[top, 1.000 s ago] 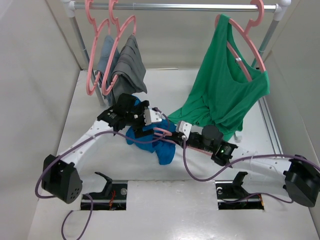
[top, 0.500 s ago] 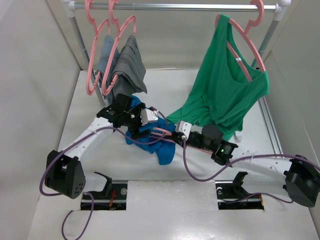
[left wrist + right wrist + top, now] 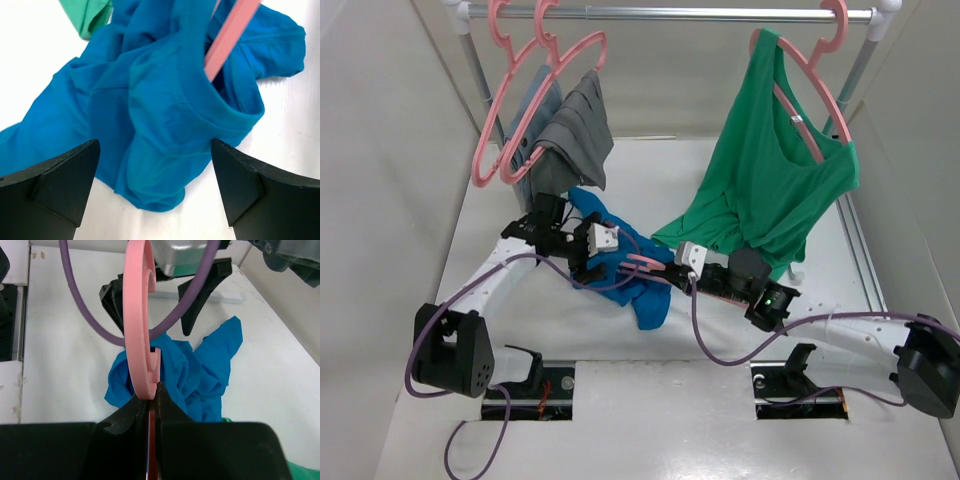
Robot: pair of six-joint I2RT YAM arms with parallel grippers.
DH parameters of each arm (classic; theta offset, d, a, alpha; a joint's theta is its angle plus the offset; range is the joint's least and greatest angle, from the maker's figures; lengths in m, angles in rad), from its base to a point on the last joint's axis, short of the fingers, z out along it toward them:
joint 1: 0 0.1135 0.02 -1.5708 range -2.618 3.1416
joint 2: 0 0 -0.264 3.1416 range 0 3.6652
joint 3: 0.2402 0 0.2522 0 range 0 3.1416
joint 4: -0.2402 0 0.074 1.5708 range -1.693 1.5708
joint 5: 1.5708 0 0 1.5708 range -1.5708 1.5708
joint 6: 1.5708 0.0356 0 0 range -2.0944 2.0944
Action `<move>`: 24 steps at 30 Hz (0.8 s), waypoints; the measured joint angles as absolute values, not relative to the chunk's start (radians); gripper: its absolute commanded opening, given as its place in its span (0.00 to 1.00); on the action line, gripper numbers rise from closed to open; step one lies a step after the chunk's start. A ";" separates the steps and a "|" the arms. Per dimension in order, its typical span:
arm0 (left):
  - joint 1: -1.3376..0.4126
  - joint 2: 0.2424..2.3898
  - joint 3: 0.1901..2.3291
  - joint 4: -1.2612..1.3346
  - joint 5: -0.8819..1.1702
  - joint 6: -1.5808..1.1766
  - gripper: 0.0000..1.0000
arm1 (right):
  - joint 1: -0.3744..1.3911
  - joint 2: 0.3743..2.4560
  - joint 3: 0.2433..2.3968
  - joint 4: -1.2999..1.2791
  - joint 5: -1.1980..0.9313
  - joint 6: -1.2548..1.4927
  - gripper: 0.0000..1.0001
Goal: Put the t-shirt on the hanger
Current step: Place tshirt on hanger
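Note:
The bright blue t-shirt (image 3: 638,270) lies crumpled on the white table in front of both arms. The pink hanger (image 3: 646,264) lies across it, one arm running into the cloth. My right gripper (image 3: 660,272) is shut on the hanger; in the right wrist view its jaws (image 3: 152,397) pinch the pink frame (image 3: 137,325) edge-on above the t-shirt (image 3: 200,375). My left gripper (image 3: 583,262) is open and empty at the shirt's left edge. In the left wrist view its fingers (image 3: 155,192) stand wide apart over a blue fold (image 3: 165,110), and the hanger bar (image 3: 231,35) enters the collar.
A green sleeveless top (image 3: 770,180) hangs on a pink hanger at the right of the rail (image 3: 670,14), its hem near the right wrist. Grey garments (image 3: 570,140) on pink hangers hang at the left, just behind the left arm. White walls close both sides.
My left arm has drawn back to the left. The grey garments and their hangers have swung left and upward. A blue flap now shows behind the left wrist. The right gripper still holds the hanger.

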State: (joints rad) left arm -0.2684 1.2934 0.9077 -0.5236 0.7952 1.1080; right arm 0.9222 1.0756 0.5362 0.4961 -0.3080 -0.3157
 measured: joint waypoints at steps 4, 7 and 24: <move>-0.284 1.293 0.883 -0.496 0.805 1.140 0.91 | 0.922 1.074 0.536 0.496 -0.308 -0.316 0.00; -0.310 1.294 0.865 -0.431 0.804 1.131 0.84 | 0.922 1.071 0.537 0.496 -0.309 -0.316 0.00; -0.418 1.345 0.863 -0.413 0.817 1.152 0.11 | 0.910 1.040 0.537 0.485 -0.259 -0.326 0.00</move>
